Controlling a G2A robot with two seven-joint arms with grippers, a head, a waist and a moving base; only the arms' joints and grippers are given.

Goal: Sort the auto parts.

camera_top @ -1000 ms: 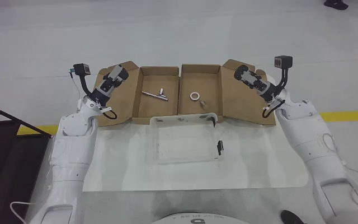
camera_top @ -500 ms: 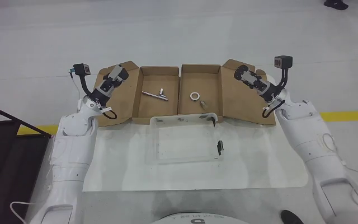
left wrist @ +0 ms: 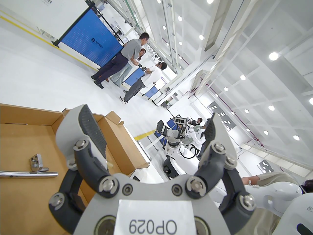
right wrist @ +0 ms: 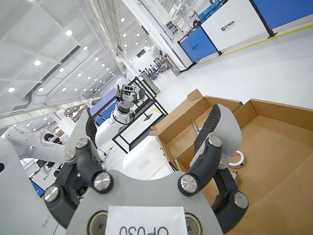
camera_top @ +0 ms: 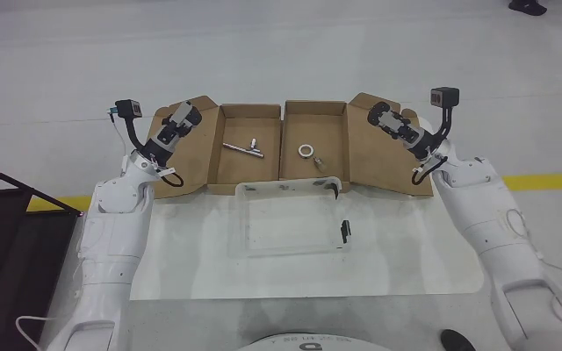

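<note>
Two open cardboard boxes sit side by side at the back of the table. The left box (camera_top: 250,162) holds a metal rod (camera_top: 243,149) (left wrist: 28,173) with a small bracket (left wrist: 36,162) beside it. In the right box (camera_top: 325,132) lie a metal ring (camera_top: 306,151) (right wrist: 238,157) and a small fitting (camera_top: 319,161) (right wrist: 235,173). My left gripper (camera_top: 189,114) (left wrist: 149,113) is raised over the left box's outer flap, open and empty. My right gripper (camera_top: 384,112) (right wrist: 151,111) is raised over the right box's outer flap, also open and empty.
A clear plastic tray (camera_top: 263,250) lies on the white mat in front of the boxes. One small black part (camera_top: 345,231) rests at the tray's right edge and another (camera_top: 335,186) at its far right corner. A black rack (camera_top: 26,237) stands at the table's left.
</note>
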